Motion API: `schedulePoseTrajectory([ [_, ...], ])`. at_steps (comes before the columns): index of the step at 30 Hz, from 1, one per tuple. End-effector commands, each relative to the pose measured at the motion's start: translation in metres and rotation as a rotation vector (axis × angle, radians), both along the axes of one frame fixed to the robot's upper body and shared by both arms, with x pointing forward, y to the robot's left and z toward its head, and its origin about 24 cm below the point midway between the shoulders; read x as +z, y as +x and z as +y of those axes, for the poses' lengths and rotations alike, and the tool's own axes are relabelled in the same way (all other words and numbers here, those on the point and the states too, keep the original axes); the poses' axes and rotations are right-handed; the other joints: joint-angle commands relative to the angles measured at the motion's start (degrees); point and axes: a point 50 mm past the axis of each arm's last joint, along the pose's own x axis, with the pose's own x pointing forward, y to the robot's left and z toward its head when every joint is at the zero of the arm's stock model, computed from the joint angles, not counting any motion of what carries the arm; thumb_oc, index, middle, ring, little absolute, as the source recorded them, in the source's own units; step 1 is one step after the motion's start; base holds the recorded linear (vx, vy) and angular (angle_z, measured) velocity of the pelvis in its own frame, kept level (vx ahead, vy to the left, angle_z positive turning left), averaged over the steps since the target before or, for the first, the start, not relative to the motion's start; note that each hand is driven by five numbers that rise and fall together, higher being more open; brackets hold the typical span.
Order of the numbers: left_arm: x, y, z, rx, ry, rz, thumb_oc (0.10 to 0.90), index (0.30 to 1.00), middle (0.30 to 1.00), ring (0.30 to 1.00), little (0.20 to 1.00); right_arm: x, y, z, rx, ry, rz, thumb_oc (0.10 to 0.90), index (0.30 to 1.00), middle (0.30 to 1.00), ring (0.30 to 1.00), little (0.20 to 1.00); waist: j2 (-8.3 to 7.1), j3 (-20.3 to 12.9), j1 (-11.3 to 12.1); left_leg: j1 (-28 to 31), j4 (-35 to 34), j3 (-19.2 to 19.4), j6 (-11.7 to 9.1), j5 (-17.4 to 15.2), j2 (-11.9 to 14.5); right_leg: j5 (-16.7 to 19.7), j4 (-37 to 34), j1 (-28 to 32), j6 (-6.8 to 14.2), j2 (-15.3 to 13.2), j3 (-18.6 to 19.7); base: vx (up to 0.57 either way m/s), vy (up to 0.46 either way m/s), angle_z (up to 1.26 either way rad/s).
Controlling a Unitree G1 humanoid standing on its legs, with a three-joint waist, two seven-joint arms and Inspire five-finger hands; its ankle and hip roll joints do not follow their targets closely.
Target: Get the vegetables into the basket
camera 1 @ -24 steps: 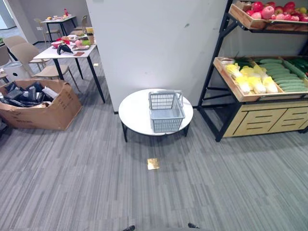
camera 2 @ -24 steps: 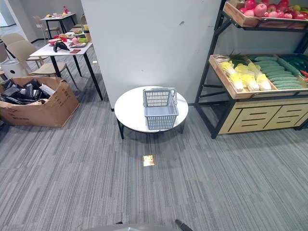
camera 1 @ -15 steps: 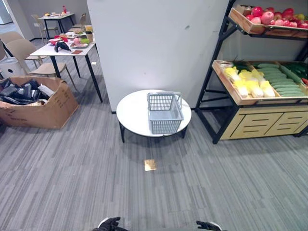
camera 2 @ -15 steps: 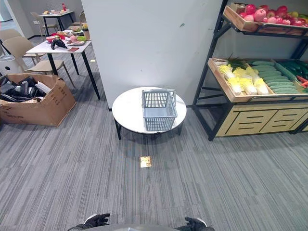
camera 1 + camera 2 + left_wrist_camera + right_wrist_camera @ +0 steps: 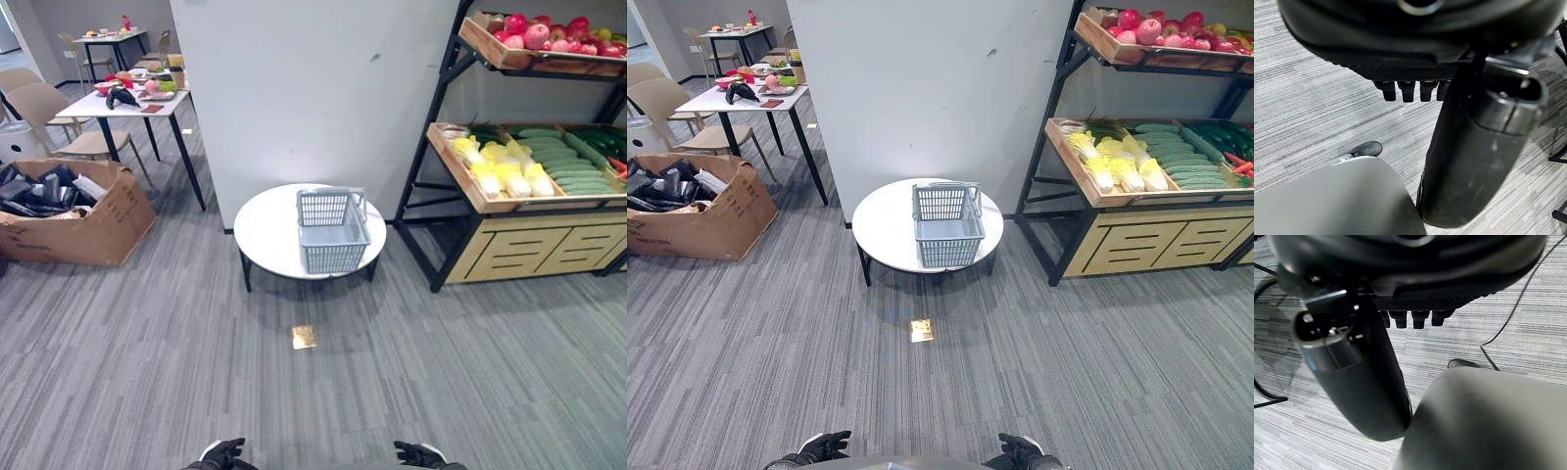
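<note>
A pale grey plastic basket [image 5: 332,231] stands with nothing in it on a low round white table [image 5: 266,230] in front of a white pillar. To its right, a shelf's wooden tray [image 5: 460,168] holds yellow-white cabbages [image 5: 500,166] and green cucumbers [image 5: 568,166]. Both hands hang low at the near edge, far from the basket and the shelf. My left hand [image 5: 223,454] and my right hand [image 5: 419,454] have relaxed fingers [image 5: 1410,90] and hold nothing.
Red apples [image 5: 549,34] fill the shelf's upper tray. A cardboard box [image 5: 69,211] of dark items sits at the left, with chairs and a laid table [image 5: 127,98] behind it. A gold square [image 5: 305,337] lies on the grey carpet before the round table.
Both hands have moved a little and come further into view at the near edge. The basket, table and shelf stand where they were.
</note>
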Motion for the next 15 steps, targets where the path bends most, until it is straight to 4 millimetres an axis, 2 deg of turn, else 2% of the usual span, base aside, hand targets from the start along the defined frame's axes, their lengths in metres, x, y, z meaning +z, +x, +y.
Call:
schedulePoseTrajectory([
  [1,-0.0049,-0.0037,-0.0211,-0.01,-0.047,0.04,0.9,1.0,1.0,1.0,1.0,-0.0005,-0.0141,-0.0129,0.02,-0.042,0.081,0.9,1.0,1.0,1.0,1.0,0.97,-0.11,0.55,-0.06,0.38,4.91,1.1,-5.66,-0.62,0.77,-0.11,-2.17,4.03,-1.44,-2.22,0.0,0.0,0.0],
  [15,-0.0037,0.0004,-0.0187,-0.01,-0.042,0.026,0.9,1.0,1.0,1.0,1.0,0.0004,-0.0098,-0.0145,0.024,-0.046,0.072,0.9,1.0,1.0,1.0,1.0,0.7,0.42,1.03,0.41,0.38,5.22,2.12,-6.24,-1.06,1.03,0.13,-2.2,4.4,-1.94,-1.66,0.02,0.041,-0.01],
])
